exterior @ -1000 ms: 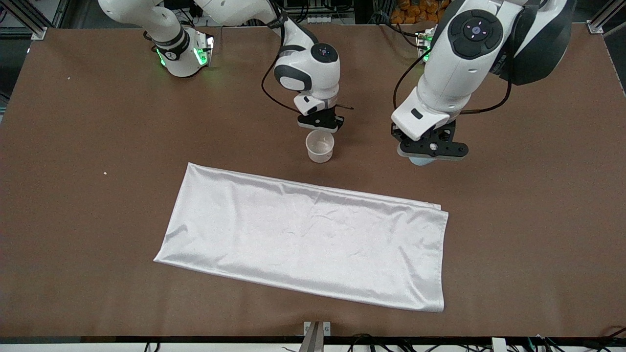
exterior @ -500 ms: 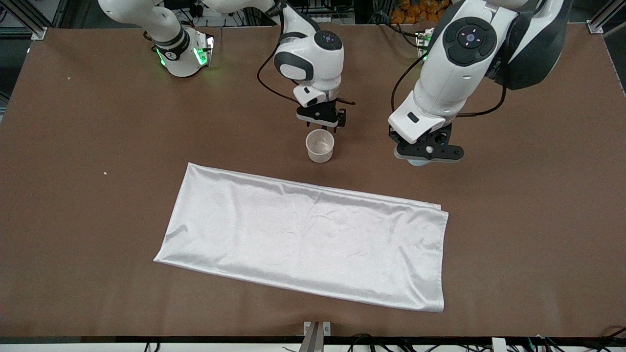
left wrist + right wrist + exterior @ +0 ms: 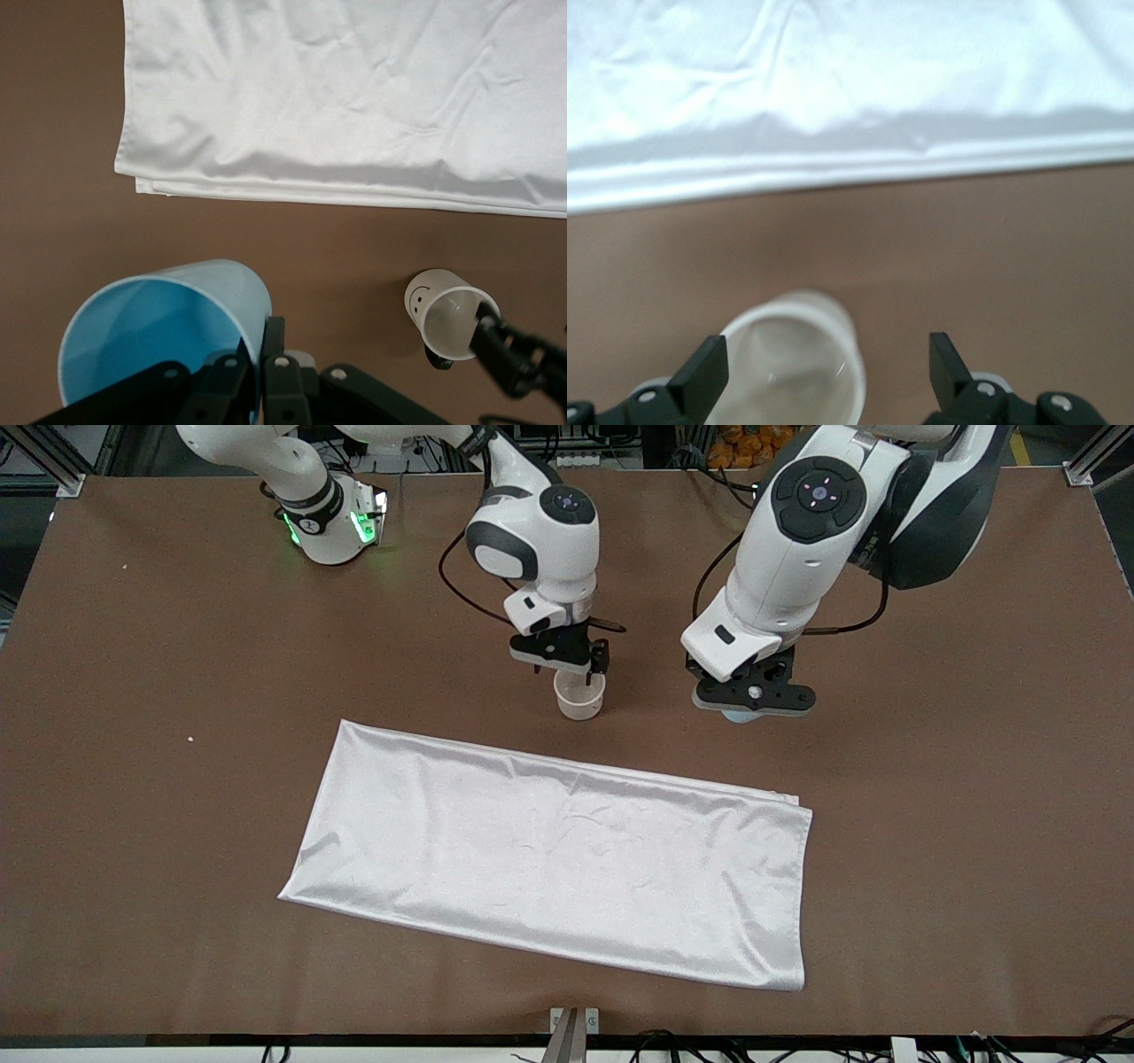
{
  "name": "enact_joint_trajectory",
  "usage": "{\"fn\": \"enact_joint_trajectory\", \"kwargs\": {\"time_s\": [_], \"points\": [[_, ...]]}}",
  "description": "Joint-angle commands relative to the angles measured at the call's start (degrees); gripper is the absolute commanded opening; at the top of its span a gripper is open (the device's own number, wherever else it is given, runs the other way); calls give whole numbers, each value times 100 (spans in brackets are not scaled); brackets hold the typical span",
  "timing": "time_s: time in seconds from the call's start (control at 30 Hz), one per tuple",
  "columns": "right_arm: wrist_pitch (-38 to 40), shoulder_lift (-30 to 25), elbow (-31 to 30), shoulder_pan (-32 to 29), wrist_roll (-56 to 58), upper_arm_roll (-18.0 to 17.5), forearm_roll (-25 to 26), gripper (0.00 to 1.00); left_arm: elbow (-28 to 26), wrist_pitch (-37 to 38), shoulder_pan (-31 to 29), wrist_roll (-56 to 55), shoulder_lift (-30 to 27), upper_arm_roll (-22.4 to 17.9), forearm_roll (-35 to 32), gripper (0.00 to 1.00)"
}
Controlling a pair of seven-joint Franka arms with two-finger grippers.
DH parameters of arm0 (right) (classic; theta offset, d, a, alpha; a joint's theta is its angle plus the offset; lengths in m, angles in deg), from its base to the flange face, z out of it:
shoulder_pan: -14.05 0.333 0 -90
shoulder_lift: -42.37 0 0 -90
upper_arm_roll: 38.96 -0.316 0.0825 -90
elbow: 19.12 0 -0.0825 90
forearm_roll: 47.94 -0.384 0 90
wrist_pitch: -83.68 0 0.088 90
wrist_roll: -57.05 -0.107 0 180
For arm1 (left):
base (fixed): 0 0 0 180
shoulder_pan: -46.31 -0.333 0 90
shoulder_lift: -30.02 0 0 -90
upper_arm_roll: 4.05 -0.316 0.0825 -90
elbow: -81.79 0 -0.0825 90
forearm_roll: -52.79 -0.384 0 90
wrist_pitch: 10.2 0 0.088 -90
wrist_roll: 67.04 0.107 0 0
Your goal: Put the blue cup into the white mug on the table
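The white mug [image 3: 580,696] stands upright on the brown table [image 3: 974,779], just farther from the front camera than the cloth. My right gripper [image 3: 567,666] is open right above its rim. In the right wrist view the mug [image 3: 793,367] lies between the spread fingers [image 3: 702,370], closer to one of them. My left gripper [image 3: 751,705] is shut on the blue cup [image 3: 742,716] and holds it above the table beside the mug, toward the left arm's end. In the left wrist view the fingers [image 3: 282,350] pinch the cup's wall [image 3: 159,332], and the mug [image 3: 447,312] shows a smiley mark.
A white satin cloth [image 3: 549,859] lies flat on the table nearer the front camera than the mug; it also shows in the left wrist view [image 3: 354,88] and the right wrist view [image 3: 850,80]. The arms' bases stand along the edge farthest from the front camera.
My right gripper has opened wide and risen above the mug's rim. My left gripper has carried the blue cup a little toward the mug.
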Motion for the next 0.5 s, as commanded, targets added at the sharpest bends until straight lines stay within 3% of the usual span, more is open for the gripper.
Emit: {"fn": "enact_joint_trajectory", "kwargs": {"time_s": [0.0,0.47], "points": [[28,-29,29,-753,1260,-65,-346,100,13,-105,108,-169,56,-15,89,0],[-7,129,2,-3108,4688,-65,-417,100,13,-395,661,-888,495,-15,10,0]]}}
